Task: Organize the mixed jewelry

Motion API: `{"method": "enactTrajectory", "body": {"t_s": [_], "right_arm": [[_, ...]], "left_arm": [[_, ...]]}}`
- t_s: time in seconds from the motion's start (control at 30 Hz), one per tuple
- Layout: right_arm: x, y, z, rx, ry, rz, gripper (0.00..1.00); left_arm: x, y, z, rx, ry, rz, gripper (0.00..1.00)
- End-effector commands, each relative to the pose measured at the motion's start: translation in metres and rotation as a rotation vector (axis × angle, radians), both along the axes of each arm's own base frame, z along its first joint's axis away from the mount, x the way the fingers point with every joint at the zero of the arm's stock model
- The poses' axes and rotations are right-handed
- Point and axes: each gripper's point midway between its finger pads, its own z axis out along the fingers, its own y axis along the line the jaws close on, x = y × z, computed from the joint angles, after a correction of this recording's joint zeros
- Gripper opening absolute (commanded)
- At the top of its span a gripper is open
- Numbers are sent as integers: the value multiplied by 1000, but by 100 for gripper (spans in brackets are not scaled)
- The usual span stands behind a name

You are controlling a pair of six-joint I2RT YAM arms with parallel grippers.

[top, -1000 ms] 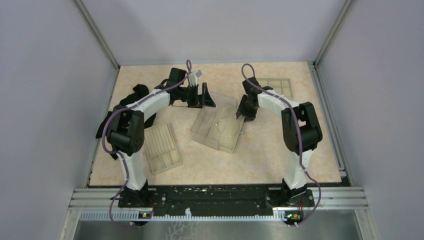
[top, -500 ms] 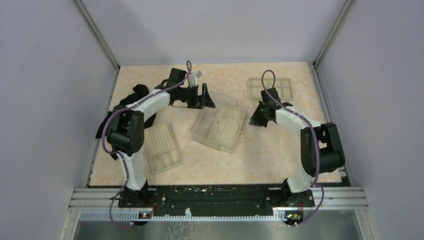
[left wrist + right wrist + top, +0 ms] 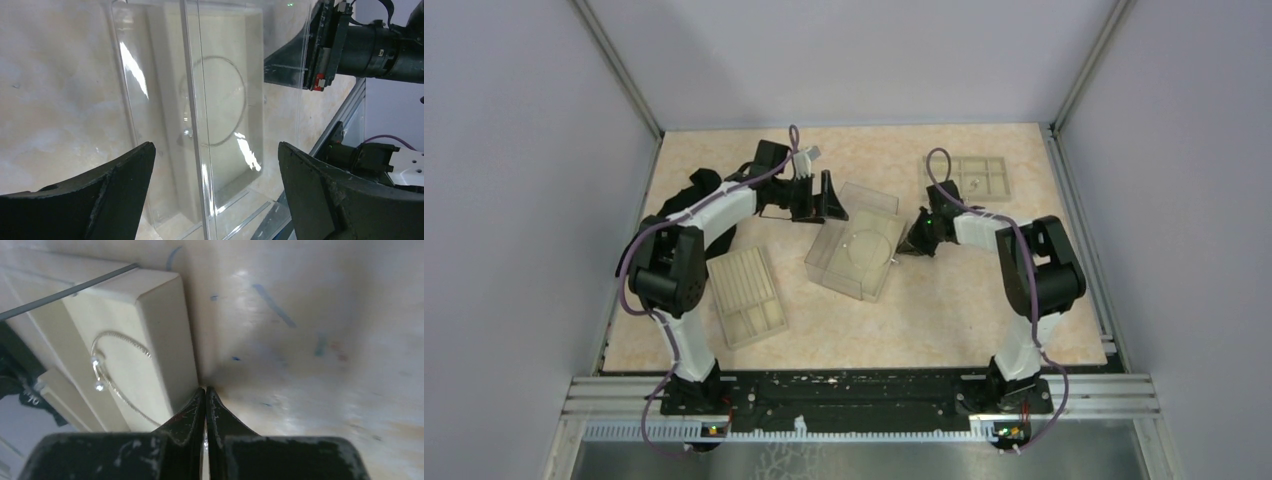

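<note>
A thin silver wire hoop (image 3: 871, 245) lies in the clear plastic box (image 3: 844, 275) at the table's middle. In the right wrist view the hoop (image 3: 123, 336) rests on a beige surface, its two bead ends close together. My right gripper (image 3: 906, 246) is shut, its tips (image 3: 206, 389) low at the box's right edge; a faint glint shows between the fingers, too small to name. My left gripper (image 3: 828, 192) is open behind the box. In its wrist view the raised clear lid's edge (image 3: 192, 115) stands between the wide jaws (image 3: 215, 146), with the hoop (image 3: 244, 97) seen through the plastic.
A beige compartmented tray (image 3: 951, 172) lies at the back right, with a tiny piece in one cell. A beige ridged tray (image 3: 746, 295) lies at the front left. A black object (image 3: 700, 186) lies behind the left arm. Grey walls close in three sides.
My right arm swung out to the right, then came back to the box's right edge, and its gripper shut. The left arm and the box's beige drawer shifted slightly left.
</note>
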Motion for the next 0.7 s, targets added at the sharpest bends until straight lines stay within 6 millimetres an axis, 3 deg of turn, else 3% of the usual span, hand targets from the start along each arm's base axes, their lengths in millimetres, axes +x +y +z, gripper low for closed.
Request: {"method": "enactTrajectory", "body": {"t_s": [0.0,0.13,0.3,0.4,0.47,0.57,0.67], "right_arm": [[30,61,45,189,-125,69,0],[36,83,57,253,-139,88,0],[35,72,60,200,-149,96,0],[29,45,63,95,-152,83,0],[28,21,71,16,-184,63,2],[25,-17,89,-62,-249,18,17],[17,-58,104,-129,-297,-47,29]], "left_arm": [[-13,-11,9,-55,16,-27,98],[-14,-14,10,-69,22,-22,98],[-6,-11,19,-49,-19,-3,98],[8,1,30,35,-78,52,98],[25,22,40,144,-115,160,98],[39,58,71,228,-133,327,98],[36,90,94,300,-192,460,98]]}}
